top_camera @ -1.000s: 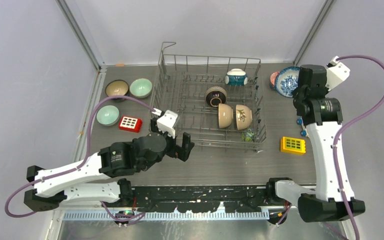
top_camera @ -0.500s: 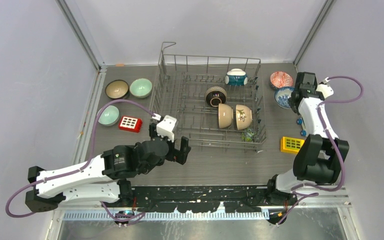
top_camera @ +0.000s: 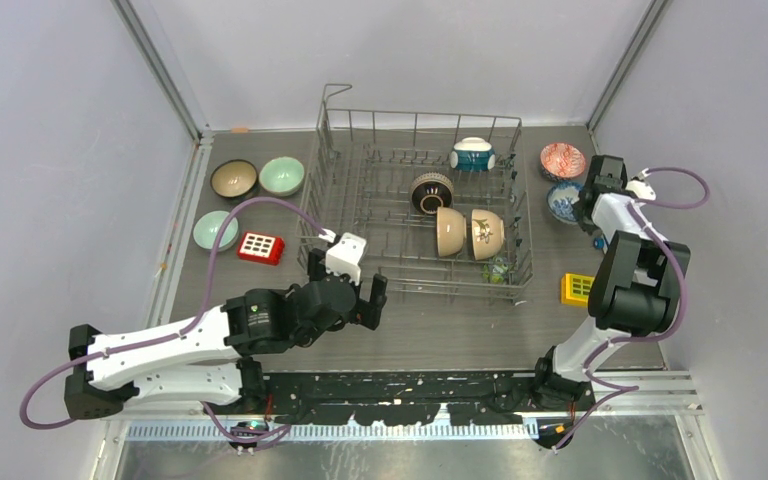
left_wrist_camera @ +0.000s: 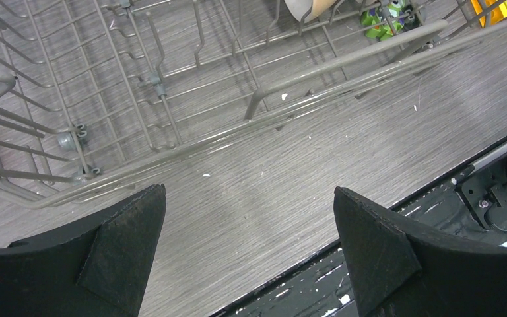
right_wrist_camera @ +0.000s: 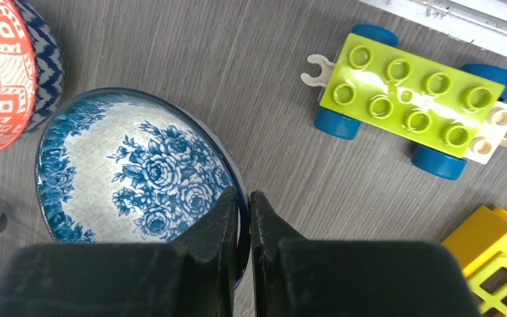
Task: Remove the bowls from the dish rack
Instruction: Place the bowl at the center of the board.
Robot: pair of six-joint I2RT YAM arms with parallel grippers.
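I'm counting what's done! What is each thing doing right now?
Left gripper: open, empty, above the table before the rack.
Right gripper: shut on the blue bowl, at its rim.
Blue bowl: upright, rim pinched.
Red bowl: upright on the table.
Rack: four bowls inside, on their sides.
Three left bowls: upright on the table.

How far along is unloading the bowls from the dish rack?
Done: a tan bowl, two green bowls and a red bowl sit on the table outside the dish rack. In hand: the right jaws pinch the rim of the blue floral bowl. Left in the rack: teal bowl, dark brown bowl, two cream bowls; the left jaws hang open, empty, at its near edge.
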